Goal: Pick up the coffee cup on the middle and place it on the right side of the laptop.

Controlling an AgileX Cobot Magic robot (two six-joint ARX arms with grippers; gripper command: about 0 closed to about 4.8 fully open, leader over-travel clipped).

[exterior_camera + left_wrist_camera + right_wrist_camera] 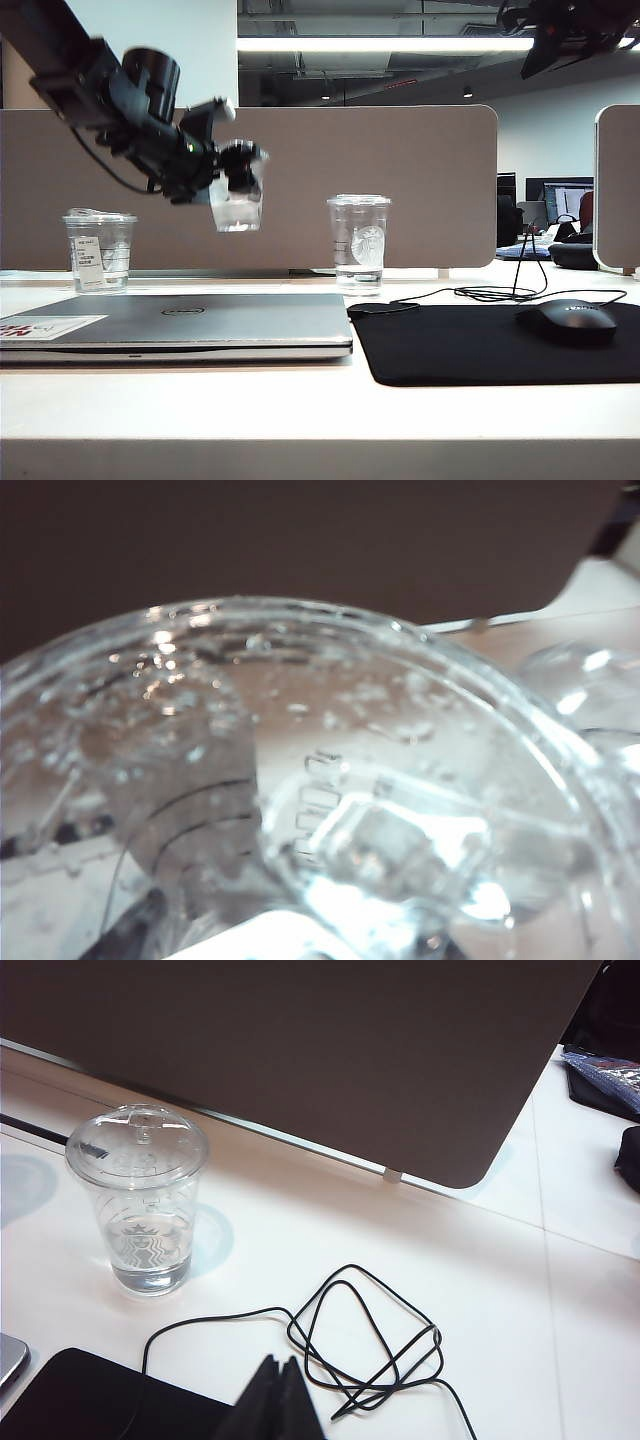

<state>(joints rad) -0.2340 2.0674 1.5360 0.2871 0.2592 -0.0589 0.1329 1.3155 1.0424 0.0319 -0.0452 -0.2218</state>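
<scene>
The coffee cup hangs tilted in the air above the laptop, pinched in the left gripper, so the carry is underway and next needs a swing rightward past the standing cup to bare counter; the right gripper, high at the right, looks pressed together.

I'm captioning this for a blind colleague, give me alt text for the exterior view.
The left gripper holds a short clear coffee cup in the air above a closed silver laptop. Two more clear cups stand on the white desk, one at the left and one in the middle, with a black mouse on a black mat at right.
</scene>
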